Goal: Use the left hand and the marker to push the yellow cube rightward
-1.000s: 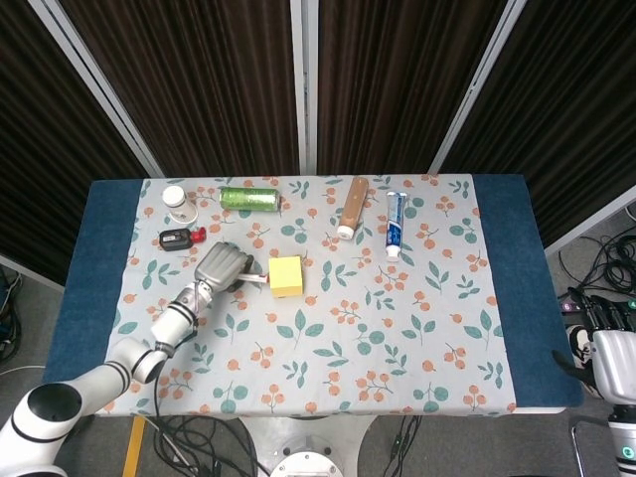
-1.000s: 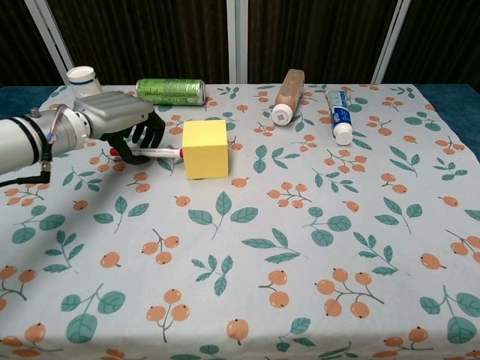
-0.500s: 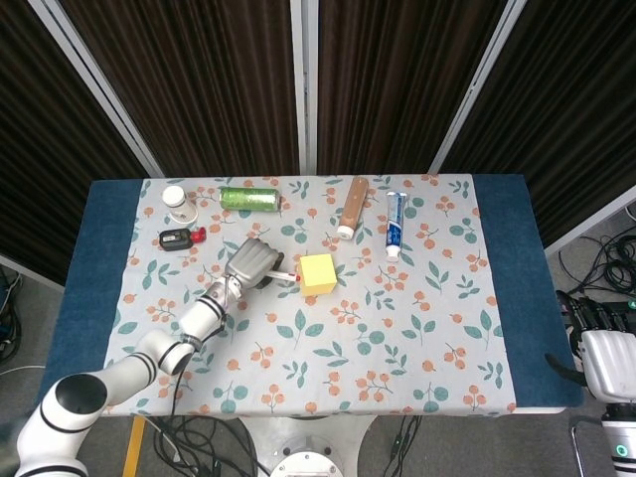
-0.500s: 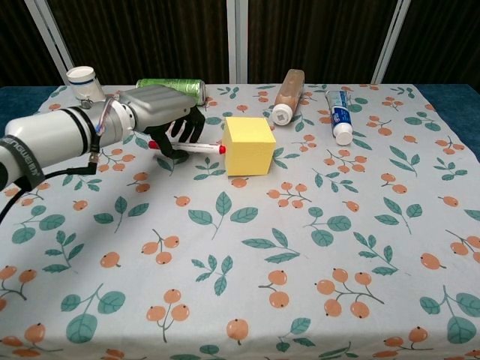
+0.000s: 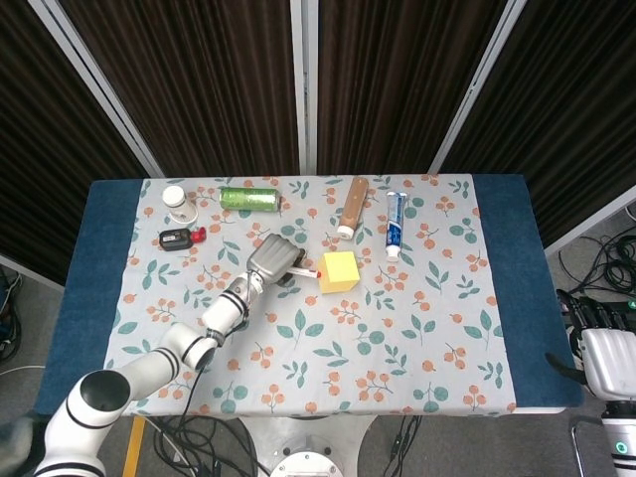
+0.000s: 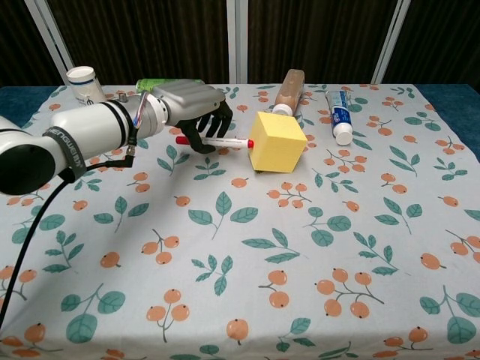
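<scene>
The yellow cube (image 5: 339, 271) (image 6: 278, 141) stands near the middle of the flowered tablecloth, turned slightly off square. My left hand (image 5: 273, 259) (image 6: 193, 110) grips a white marker (image 6: 216, 141) with a red tip, held level and pointing right. The red tip (image 5: 318, 271) touches the cube's left face. The marker's red rear end shows behind the thumb. My right hand (image 5: 604, 350) hangs beyond the table's right edge in the head view, and whether its fingers are curled or spread I cannot make out.
Along the back lie a green can (image 5: 248, 198), a brown bottle (image 5: 352, 206) (image 6: 288, 91) and a toothpaste tube (image 5: 395, 224) (image 6: 339, 115). A white jar (image 5: 176, 200) (image 6: 84, 81) and a small black and red object (image 5: 180, 238) sit at the back left.
My left hand has swept rightward with the marker, pushing the yellow cube to the right across the cloth. The cube has also rotated a little.
</scene>
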`<state>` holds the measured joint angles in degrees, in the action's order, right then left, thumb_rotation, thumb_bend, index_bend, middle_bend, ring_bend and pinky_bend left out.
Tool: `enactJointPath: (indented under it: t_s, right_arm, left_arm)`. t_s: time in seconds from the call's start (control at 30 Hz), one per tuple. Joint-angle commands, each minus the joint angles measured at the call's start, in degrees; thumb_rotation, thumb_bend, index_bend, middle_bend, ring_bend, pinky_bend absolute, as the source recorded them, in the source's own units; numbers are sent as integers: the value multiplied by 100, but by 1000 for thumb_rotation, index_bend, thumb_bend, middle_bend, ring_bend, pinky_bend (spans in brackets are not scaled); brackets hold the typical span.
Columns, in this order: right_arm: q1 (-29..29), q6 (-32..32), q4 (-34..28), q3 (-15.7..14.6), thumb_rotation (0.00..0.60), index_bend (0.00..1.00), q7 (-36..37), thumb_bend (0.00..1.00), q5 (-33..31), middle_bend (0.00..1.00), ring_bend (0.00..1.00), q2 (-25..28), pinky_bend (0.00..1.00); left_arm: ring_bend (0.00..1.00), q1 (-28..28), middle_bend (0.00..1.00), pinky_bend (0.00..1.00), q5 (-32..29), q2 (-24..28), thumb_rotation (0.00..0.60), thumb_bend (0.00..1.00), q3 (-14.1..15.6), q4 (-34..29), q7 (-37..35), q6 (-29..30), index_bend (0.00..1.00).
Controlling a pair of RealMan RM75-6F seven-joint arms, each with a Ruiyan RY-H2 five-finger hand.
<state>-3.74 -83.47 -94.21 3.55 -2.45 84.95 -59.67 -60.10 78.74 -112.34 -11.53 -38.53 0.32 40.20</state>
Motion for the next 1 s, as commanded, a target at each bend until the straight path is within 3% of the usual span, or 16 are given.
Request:
enactJointPath:
  t_s: [0.03, 0.37, 0.63, 0.83, 1.0]
  right_arm:
    - [13, -35, 0, -1, 600, 94, 13, 59, 17, 204, 134, 5, 166]
    - [-16, -49, 18, -19, 600, 94, 54, 59, 123, 204, 135, -20, 166]
    - [-42, -33, 58, -27, 600, 94, 97, 59, 157, 204, 135, -51, 166]
    - [-58, -53, 74, -33, 600, 94, 126, 59, 212, 204, 134, -63, 166]
    - [-19, -104, 83, -40, 600, 93, 166, 59, 194, 204, 134, -49, 165]
  left_arm:
    - [544, 117, 752, 505, -20, 80, 600, 418, 36, -64, -25, 116, 680]
    - [543, 1065, 746, 497, 55, 983, 600, 417, 444, -858, -143, 903, 675]
    - [534, 1772, 715, 476, -57, 1728, 600, 406, 872, -1892, 432, 1129, 639]
    - [479, 1921, 626, 453, -486, 1920, 600, 376, 858, -2584, 1237, 989, 512]
    - [337, 2029, 428, 414, -887, 2100, 600, 320, 767, -3112, 1700, 1011, 324]
